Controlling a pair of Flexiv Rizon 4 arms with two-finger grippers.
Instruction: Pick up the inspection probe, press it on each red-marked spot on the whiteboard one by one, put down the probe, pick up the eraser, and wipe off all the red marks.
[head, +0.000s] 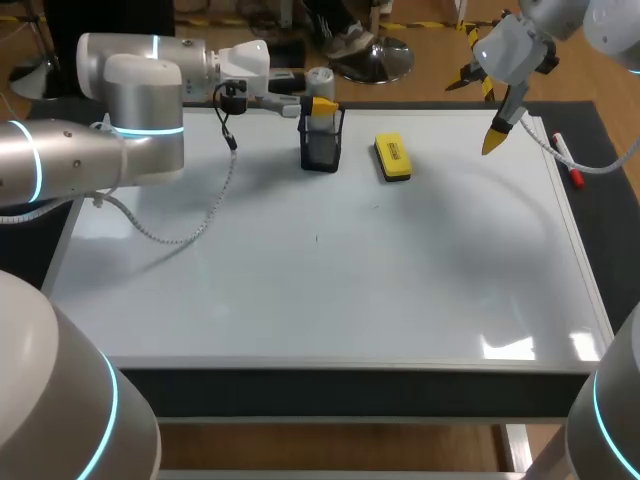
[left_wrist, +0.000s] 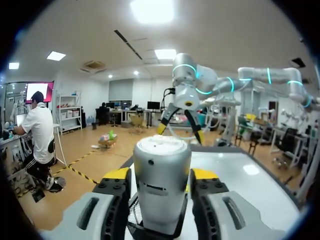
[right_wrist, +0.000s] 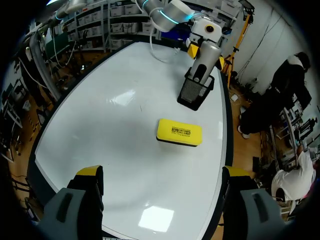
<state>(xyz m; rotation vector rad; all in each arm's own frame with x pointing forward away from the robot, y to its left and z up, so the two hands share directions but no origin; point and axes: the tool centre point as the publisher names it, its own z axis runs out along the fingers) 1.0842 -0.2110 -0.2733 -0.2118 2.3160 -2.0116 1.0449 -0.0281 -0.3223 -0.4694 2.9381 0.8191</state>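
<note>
While the left gripper (left_wrist: 161, 175) pinches the probe (left_wrist: 161, 160) in its mesh holder (head: 321, 150), upper centre, a tilted lift could topple it. The right gripper (right_wrist: 162, 172) — spread — hovers upper right.

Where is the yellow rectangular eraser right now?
In the head view the yellow rectangular eraser lies on the whiteboard, far side, just right of the black mesh holder.

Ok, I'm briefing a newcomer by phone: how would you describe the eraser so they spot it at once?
Find the big whiteboard and look near the middle of its far edge. The eraser lies flat there, just right of the black mesh holder. It is the only flat yellow block; the holder stands upright and dark.
</note>
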